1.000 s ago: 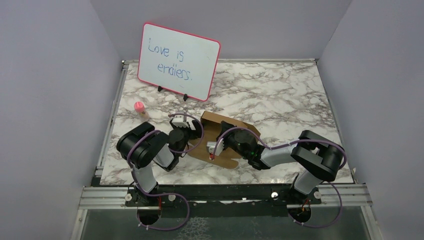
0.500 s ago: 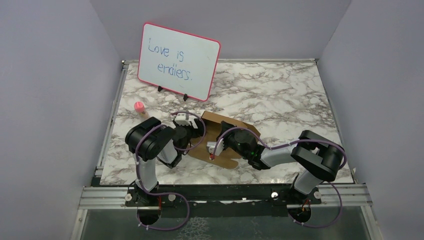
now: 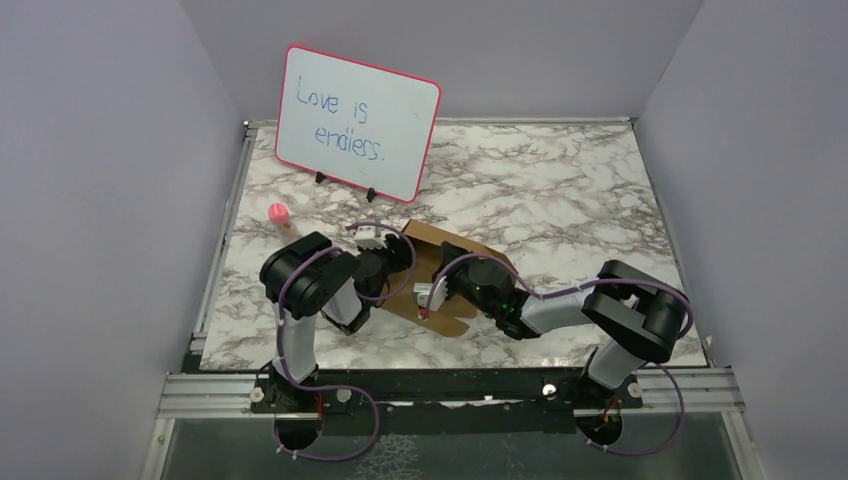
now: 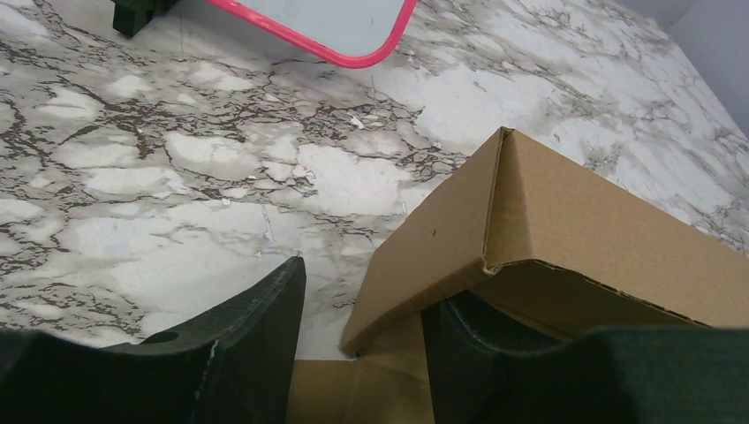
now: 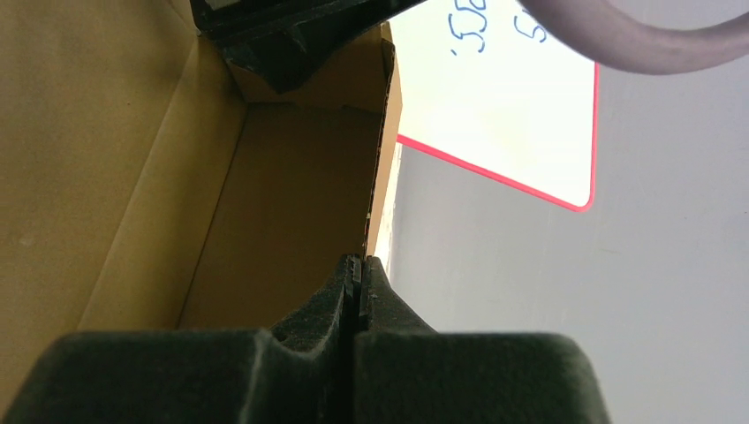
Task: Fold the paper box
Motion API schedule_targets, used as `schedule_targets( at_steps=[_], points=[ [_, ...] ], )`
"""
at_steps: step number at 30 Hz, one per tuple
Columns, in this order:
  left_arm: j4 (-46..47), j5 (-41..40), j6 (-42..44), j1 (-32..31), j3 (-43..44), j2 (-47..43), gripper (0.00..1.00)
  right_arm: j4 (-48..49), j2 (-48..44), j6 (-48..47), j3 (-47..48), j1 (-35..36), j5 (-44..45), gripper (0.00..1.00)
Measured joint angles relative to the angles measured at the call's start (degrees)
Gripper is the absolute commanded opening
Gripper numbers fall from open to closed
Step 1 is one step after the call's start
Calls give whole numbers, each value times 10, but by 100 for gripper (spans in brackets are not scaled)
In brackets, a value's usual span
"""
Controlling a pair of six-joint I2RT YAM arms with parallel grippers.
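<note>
One paper box (image 3: 445, 248), one whiteboard (image 3: 357, 122), one pink-topped tube (image 3: 279, 218).

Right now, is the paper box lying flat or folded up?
Partly folded: the paper box has a creased corner with panels rising off the table, and the right wrist view shows upright walls meeting inside.

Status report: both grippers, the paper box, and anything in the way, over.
Left gripper open, straddling a raised wall of the paper box. Right gripper shut, tips pinching the edge of a box wall. Whiteboard behind, apart from it.
</note>
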Motion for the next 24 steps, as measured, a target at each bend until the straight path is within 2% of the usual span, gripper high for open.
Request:
schedule_targets(
  at_steps=[2, 6, 17, 24],
  points=[
    [2, -13, -5, -6, -1, 0, 42, 0, 0, 1, 0, 0, 0, 1],
    [2, -35, -15, -16, -1, -2, 42, 0, 0, 1, 2, 0, -3, 1],
    [-7, -71, -41, -19, -2, -19, 60, 1, -1, 3, 3, 0, -7, 1],
    [3, -73, -40, -19, -4, -23, 61, -3, -8, 12, 4, 0, -7, 1]
  ],
)
